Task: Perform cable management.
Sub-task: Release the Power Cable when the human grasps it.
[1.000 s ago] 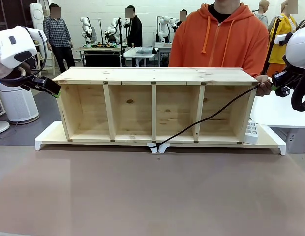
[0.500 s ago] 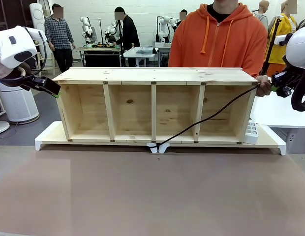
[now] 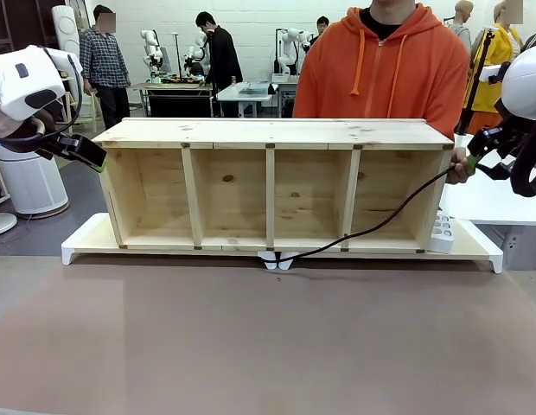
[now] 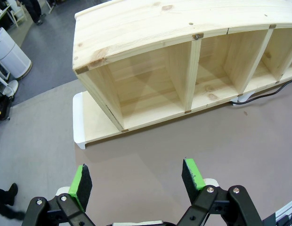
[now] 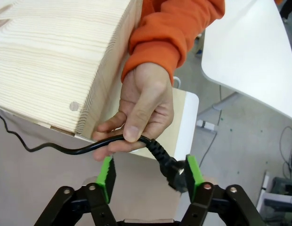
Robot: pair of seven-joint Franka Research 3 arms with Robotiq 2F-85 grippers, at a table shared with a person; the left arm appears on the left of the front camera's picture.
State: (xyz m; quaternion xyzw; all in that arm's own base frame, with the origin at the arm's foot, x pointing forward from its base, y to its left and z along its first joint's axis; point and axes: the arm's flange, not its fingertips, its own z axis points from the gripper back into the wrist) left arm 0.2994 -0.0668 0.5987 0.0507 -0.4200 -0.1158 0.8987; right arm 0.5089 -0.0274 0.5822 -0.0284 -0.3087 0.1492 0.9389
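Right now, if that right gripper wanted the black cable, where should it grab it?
Probably the plug at the end of the cable. It's the thick, rigid part, and it juts clear of the person's hand, already between the open right gripper pads. Come straight on, from the plug's end.

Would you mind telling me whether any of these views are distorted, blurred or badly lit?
Left wrist view: wide-angle lens bows the wooden shelf top into a curve. Right wrist view: sharp on the person's hand and the cable, with soft shadows. Front view: even indoor light, straight shelf edges, no glare on the table.
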